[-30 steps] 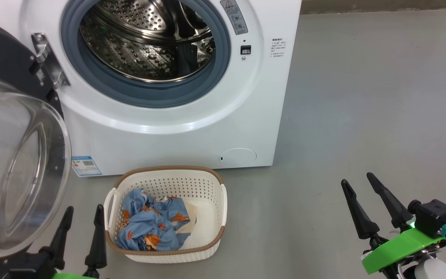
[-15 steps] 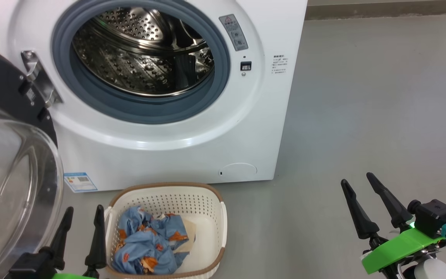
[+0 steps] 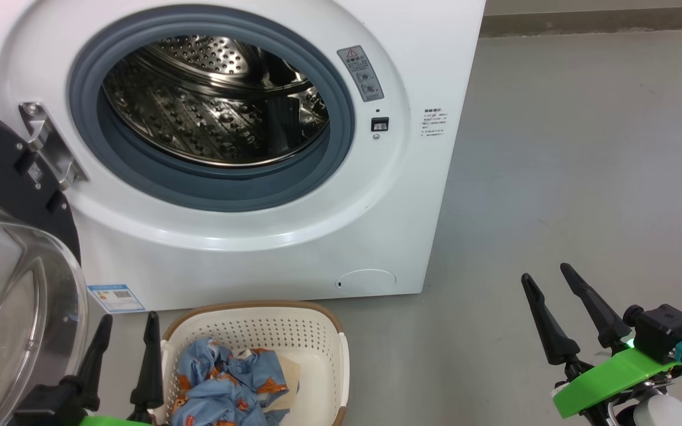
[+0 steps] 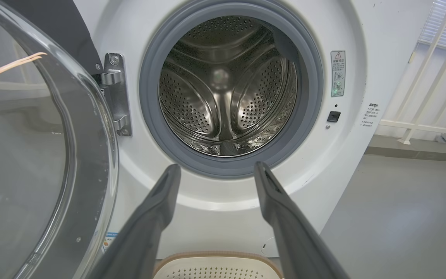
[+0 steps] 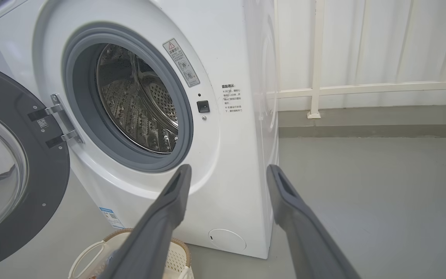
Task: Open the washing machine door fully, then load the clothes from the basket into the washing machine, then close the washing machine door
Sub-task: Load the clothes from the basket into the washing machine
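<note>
The white washing machine (image 3: 246,248) stands ahead with its steel drum (image 3: 211,106) exposed. Its door (image 3: 15,331) hangs swung out to the left, its glass bowl bulging toward me; the same door (image 4: 33,155) (image 5: 10,174) shows in both wrist views. On the floor before the machine sits the cream basket (image 3: 317,337), holding the light blue clothes (image 3: 228,390). My left gripper (image 3: 128,322) is open just left of the basket, beside the door glass. My right gripper (image 3: 551,275) is open over bare floor at the right, well away from the basket.
Grey floor (image 3: 584,177) spreads to the right of the machine. A white railing (image 5: 362,89) runs along the wall behind. The open door takes up the room at my left.
I have rolled forward: machine and basket sit lower in the picture, the basket partly cut by the bottom edge. Both grippers keep their places in the picture and stay open.
</note>
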Tool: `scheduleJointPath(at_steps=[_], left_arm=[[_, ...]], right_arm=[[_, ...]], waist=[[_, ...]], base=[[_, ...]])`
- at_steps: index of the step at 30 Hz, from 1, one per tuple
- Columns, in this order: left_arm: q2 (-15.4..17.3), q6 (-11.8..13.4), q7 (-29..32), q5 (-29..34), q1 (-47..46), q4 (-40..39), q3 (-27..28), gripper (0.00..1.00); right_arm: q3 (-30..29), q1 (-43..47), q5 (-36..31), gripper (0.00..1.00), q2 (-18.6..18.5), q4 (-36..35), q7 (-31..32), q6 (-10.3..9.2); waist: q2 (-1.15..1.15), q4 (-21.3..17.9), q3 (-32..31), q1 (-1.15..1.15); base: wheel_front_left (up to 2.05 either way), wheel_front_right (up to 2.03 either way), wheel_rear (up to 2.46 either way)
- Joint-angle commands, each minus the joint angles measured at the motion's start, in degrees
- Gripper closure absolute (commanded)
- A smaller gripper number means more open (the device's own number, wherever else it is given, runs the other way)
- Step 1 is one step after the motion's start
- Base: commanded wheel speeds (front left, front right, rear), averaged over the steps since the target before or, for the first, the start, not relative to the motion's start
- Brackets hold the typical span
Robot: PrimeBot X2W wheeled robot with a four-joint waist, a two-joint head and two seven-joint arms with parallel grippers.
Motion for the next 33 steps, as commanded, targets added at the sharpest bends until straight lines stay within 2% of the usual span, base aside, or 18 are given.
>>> scheduleJointPath(at_steps=[1,33], left_arm=[[0.50,-0.16,-0.52,0.55,-1.99,-1.37,2.13,0.00],[0.67,-0.17,-0.52,0.57,-2.47,-1.54,1.82,0.00]], right_arm=[[1.06,-1.01,-0.25,0.00,-0.69,-1.42,-0.68,0.09],[1.08,-1.77,-0.31,0.00,-0.91,-1.67,-0.68,0.09]], waist=[[0.00,0.02,0.00,0.00],[0.00,-0.01,1.68,0.00]], base=[[0.00,0.00,0.00],[0.00,0.00,0.00]])
